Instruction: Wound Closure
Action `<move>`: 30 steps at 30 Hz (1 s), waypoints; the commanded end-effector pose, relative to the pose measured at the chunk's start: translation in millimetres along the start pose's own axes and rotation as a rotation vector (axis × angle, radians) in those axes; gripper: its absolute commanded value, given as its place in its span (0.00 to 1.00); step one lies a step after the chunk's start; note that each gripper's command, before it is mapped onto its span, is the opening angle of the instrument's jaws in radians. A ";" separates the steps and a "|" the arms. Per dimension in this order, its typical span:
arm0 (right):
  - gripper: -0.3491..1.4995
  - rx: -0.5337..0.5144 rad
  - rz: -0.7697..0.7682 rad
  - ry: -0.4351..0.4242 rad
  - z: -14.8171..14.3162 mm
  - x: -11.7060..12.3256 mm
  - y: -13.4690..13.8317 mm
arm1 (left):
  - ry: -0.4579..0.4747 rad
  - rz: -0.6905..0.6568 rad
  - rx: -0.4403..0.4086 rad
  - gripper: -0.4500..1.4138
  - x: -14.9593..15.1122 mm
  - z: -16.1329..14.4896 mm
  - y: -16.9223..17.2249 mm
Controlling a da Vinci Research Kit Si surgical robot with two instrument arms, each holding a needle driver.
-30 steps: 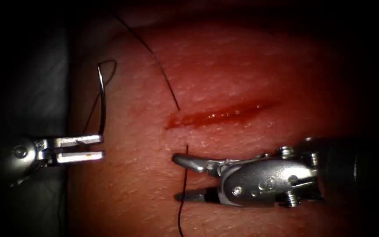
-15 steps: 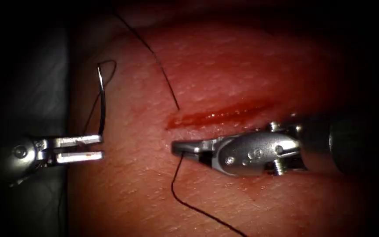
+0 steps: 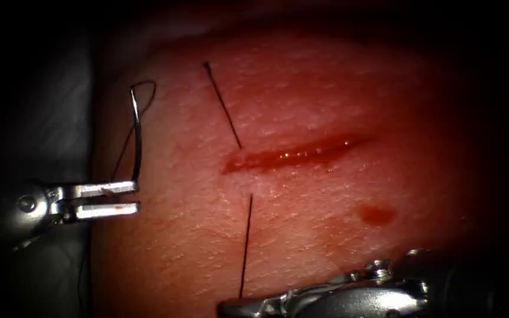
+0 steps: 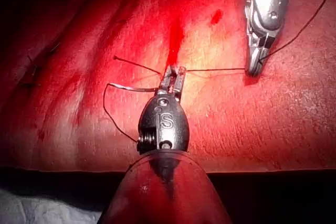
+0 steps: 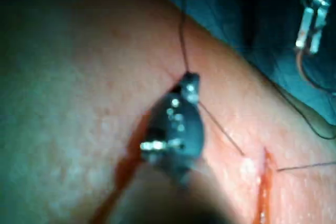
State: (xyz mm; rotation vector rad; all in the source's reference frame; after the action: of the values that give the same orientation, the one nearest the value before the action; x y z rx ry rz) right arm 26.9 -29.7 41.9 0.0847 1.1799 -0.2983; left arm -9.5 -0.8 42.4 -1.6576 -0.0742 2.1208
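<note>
Shiny steel needle (image 3: 137, 132) and tools, matt dark thread (image 3: 245, 244), tissue (image 3: 301, 94) moist, finely pebbled, glistening cut (image 3: 296, 154)

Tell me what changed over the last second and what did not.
The right tool closed its open jaws on the thread below the cut, then drew back toward the viewer, pulling the strand straight; the far tail shortened. The left tool stayed put left of the cut, holding the needle near one end, clear of the tissue.
</note>
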 end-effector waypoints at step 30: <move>0.54 -0.419 0.725 -0.097 0.4 -9.8 12.4 | 0.001 -0.011 0.000 0.00 -0.7 0.8 0.3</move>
State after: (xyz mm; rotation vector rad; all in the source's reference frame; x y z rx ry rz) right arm 26.5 -15.0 49.5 0.1228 1.0207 0.5836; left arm -9.6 -0.9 42.5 -1.6542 -0.0778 2.1144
